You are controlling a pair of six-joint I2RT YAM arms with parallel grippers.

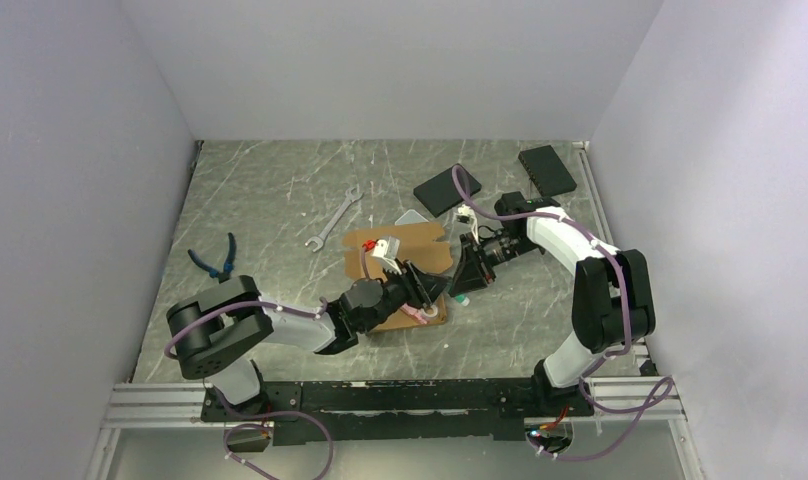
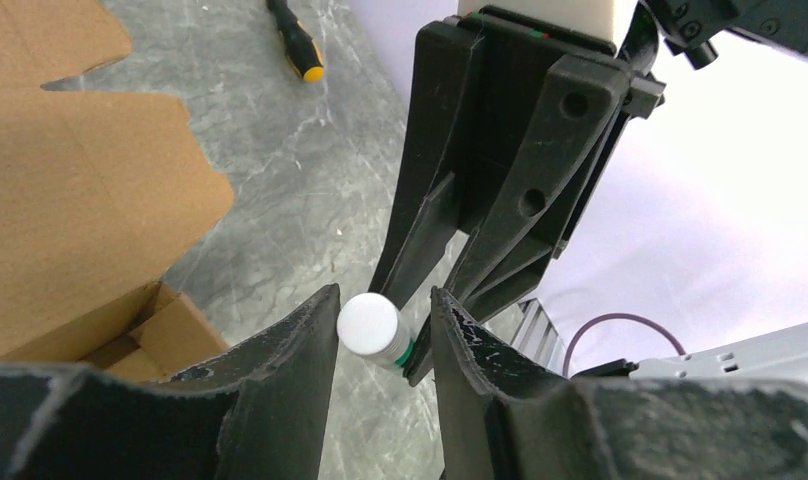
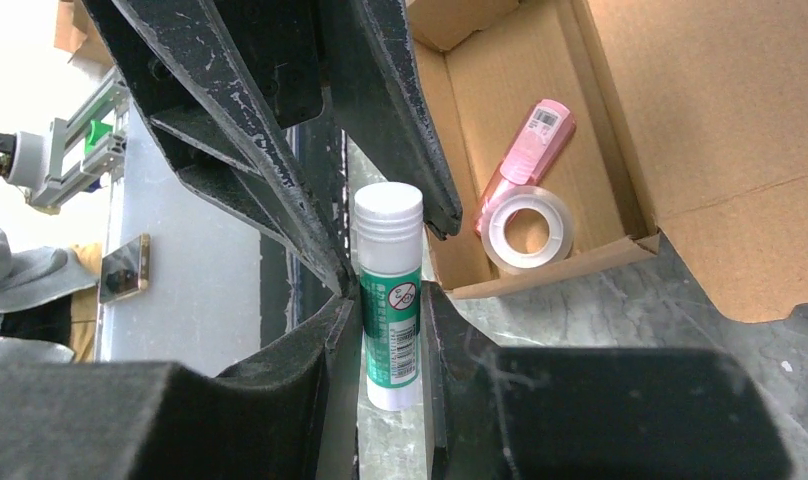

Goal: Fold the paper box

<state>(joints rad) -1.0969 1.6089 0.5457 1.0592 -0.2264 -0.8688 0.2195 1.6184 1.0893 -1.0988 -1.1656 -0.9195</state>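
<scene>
Seemingly mid-handover, brown cardboard paper box lying open at left: right gripper clamping green-white plastic glue stick, left gripper straddling cap, fingers slightly apart. Next needing firm pinch.

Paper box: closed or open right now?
Open. The paper box shows its inside, a tape roll and a pink tube lying in it.

A tape roll lay inside the paper box; a wrench lay behind it, pliers well left, a glue stick just right.
</scene>
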